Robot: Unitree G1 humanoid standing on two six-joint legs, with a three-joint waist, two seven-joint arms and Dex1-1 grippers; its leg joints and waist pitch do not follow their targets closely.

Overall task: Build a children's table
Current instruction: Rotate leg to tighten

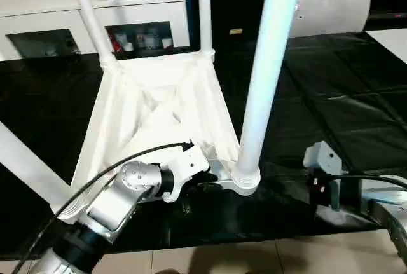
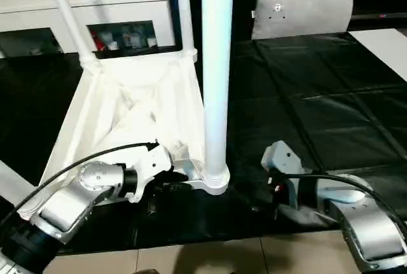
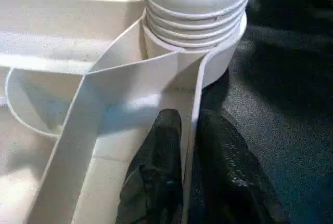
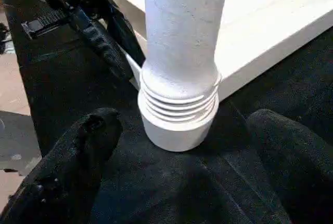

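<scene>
Left eye view: the tabletop (image 1: 152, 115) lies underside up on a black mat (image 1: 343, 109); legs stand in its corner sockets, the nearest leg (image 1: 264, 77) at the 5 o'clock corner; left gripper (image 3: 190, 177) is clamped on the tabletop rim beside that socket, one finger (image 3: 156, 177) inside the wall, one outside; right gripper (image 4: 182, 182) hovers over the mat with fingers spread wide, empty, straddling the leg base without contact; a grey cushion (image 2: 302, 7) sits at 1 o'clock.
</scene>
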